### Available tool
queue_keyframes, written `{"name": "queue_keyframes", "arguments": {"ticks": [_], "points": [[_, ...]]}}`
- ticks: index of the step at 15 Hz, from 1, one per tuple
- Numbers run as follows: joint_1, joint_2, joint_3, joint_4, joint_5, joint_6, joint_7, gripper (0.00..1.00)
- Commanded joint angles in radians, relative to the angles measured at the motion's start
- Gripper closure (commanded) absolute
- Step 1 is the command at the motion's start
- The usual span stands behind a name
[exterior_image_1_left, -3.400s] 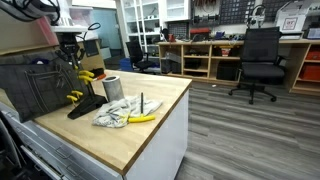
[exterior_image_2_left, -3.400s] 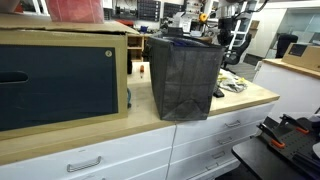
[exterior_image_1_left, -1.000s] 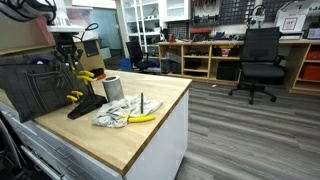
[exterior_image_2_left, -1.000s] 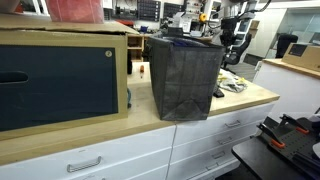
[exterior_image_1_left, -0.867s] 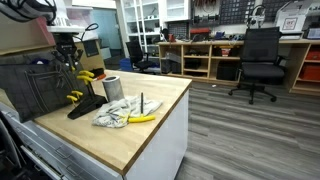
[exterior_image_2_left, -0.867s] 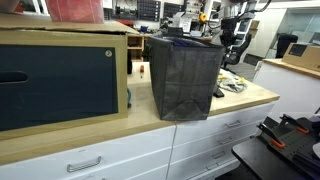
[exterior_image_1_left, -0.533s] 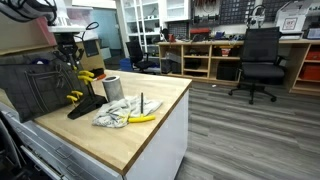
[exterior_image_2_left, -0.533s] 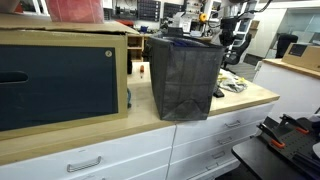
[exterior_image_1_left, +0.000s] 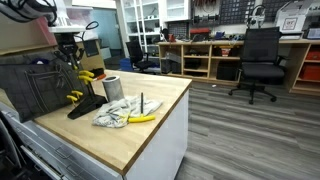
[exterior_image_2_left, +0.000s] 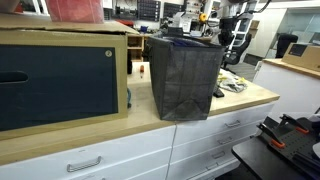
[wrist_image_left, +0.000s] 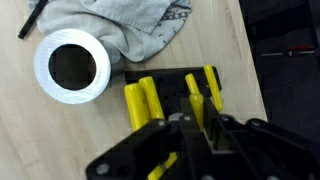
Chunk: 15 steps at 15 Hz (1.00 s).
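In the wrist view my gripper is shut on a yellow-handled tool, whose handle runs between the two black fingers. Under it lies a black rack holding more yellow-handled tools. In an exterior view the gripper hangs over the black rack at the back left of the wooden counter, with a yellow handle beside it. In an exterior view the gripper shows only partly, behind a dark box.
A silver cylinder stands next to the rack. A crumpled cloth lies by it, with a yellow object on it. A dark box is close behind. An office chair stands far off.
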<state>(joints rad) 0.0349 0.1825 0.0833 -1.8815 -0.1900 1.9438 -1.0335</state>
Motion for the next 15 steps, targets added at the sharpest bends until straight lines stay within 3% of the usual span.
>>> {"name": "queue_keyframes", "arguments": {"ticks": [1, 15], "points": [[0.001, 0.016, 0.002, 0.014, 0.006, -0.005, 0.003, 0.96], [-0.005, -0.017, 0.001, 0.008, 0.032, -0.047, -0.015, 0.96]]}}
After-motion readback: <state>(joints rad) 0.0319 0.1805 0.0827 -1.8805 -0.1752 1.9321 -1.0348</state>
